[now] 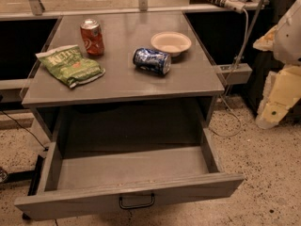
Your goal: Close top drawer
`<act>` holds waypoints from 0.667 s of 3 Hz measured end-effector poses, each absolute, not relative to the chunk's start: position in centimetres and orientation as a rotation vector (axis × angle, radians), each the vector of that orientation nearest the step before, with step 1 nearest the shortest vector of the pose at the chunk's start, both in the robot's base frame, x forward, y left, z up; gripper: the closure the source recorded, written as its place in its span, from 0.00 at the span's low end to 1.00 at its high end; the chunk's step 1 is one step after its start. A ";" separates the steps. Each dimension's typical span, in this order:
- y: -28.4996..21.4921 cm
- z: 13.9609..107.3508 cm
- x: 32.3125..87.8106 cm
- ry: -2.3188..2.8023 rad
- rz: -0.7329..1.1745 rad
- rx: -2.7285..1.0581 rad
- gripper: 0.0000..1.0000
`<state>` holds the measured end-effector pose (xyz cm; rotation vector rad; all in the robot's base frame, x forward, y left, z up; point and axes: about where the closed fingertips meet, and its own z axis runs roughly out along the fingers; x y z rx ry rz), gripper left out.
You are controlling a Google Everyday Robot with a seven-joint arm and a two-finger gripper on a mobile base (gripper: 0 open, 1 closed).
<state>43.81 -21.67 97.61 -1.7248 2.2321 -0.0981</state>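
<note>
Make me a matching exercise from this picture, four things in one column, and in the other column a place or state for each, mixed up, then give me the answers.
Things:
1. top drawer
2. red can
3. blue can
4. gripper

Place or state:
A. lying on its side on the tabletop
B. pulled out, inside bare
C. off to the right of the table, well away from the drawer's handle
D. standing upright by the green chip bag

Pairs: 1-B, 2-D, 3-A, 4-C
</note>
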 end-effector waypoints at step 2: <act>-21.5 96.1 43.8 2.206 -0.075 -1.750 0.00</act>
